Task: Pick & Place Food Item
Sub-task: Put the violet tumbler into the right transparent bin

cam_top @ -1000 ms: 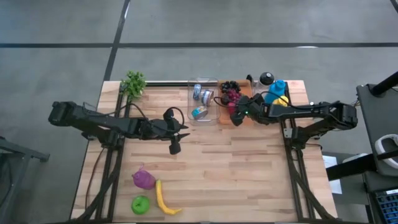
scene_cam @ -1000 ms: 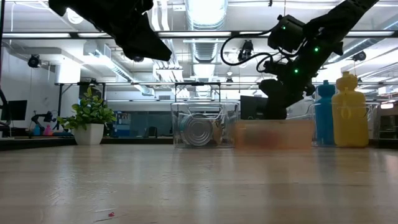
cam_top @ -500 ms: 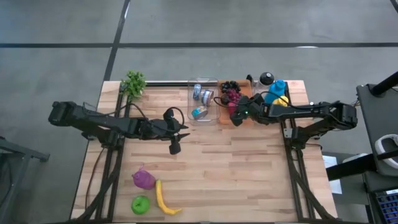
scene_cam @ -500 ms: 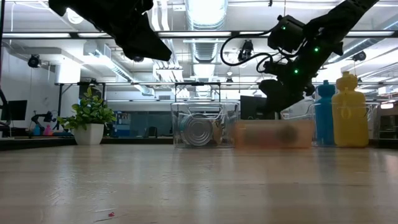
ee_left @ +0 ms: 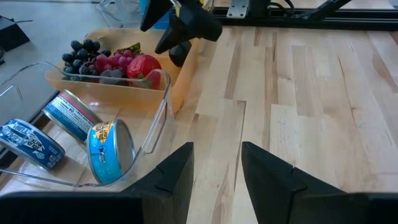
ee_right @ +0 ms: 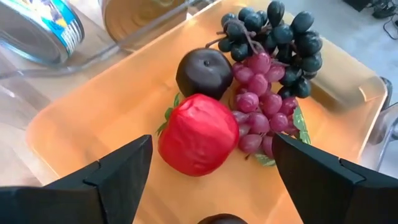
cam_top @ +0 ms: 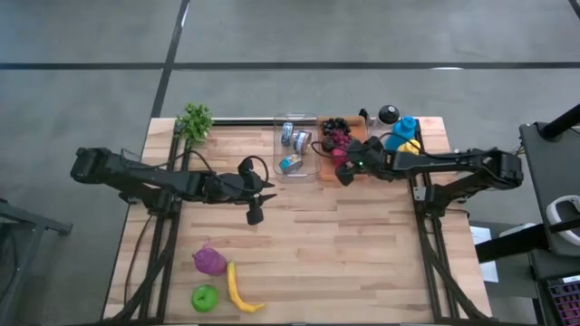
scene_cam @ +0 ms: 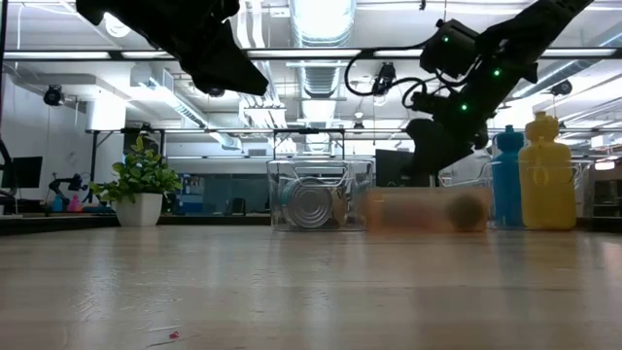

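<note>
My right gripper (cam_top: 343, 170) hangs open over the orange tray (cam_top: 355, 136) at the table's far edge, touching nothing. In the right wrist view its fingers stand wide apart above a red fruit (ee_right: 198, 134), a dark plum (ee_right: 204, 71), purple grapes (ee_right: 258, 99) and black grapes (ee_right: 280, 31), all lying on the tray floor. A dark round fruit (scene_cam: 469, 210) lies in the tray. My left gripper (cam_top: 270, 190) is open, high over the table's middle (ee_left: 214, 168), pointing toward the tray.
A clear bin (cam_top: 294, 149) with tin cans (ee_left: 112, 146) stands left of the tray. Blue (cam_top: 404, 127) and yellow (cam_top: 409, 145) bottles stand to its right, and a plant (cam_top: 194, 121) at the far left corner. A purple item (cam_top: 210, 261), a banana (cam_top: 237, 288) and a green apple (cam_top: 205, 297) lie near the front.
In the low view my right gripper still hangs above the tray. A dark round fruit that did not show a second ago now lies in the tray below it, and it has rolled along the tray floor toward the bottles.
</note>
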`<state>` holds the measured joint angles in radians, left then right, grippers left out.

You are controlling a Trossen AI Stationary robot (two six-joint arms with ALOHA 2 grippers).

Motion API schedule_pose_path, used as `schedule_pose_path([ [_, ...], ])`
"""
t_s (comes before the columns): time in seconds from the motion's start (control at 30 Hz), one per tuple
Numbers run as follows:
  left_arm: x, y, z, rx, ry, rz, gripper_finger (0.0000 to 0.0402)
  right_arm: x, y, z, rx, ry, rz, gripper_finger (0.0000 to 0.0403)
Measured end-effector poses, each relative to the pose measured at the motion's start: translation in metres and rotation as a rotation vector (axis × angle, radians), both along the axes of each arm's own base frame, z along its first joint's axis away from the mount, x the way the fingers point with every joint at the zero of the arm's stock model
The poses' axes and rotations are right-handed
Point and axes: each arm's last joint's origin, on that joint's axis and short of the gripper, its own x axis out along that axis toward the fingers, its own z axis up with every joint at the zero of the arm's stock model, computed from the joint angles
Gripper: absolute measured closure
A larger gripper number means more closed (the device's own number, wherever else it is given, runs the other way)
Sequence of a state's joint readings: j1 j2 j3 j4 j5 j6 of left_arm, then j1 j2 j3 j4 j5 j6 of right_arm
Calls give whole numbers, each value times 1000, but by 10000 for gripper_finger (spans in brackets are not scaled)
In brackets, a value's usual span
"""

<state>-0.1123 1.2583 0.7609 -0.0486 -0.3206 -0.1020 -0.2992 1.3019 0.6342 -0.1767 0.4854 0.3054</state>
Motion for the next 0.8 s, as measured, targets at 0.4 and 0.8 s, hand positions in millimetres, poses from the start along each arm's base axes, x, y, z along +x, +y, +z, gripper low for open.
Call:
schedule_pose_path([
  [0.4,0,0,0,0,0,0,265,-5,2,16,-21,-78,-3,91],
  [0.8,0,0,0,0,0,0,265,-4,13,21,-31,-102,47,117],
])
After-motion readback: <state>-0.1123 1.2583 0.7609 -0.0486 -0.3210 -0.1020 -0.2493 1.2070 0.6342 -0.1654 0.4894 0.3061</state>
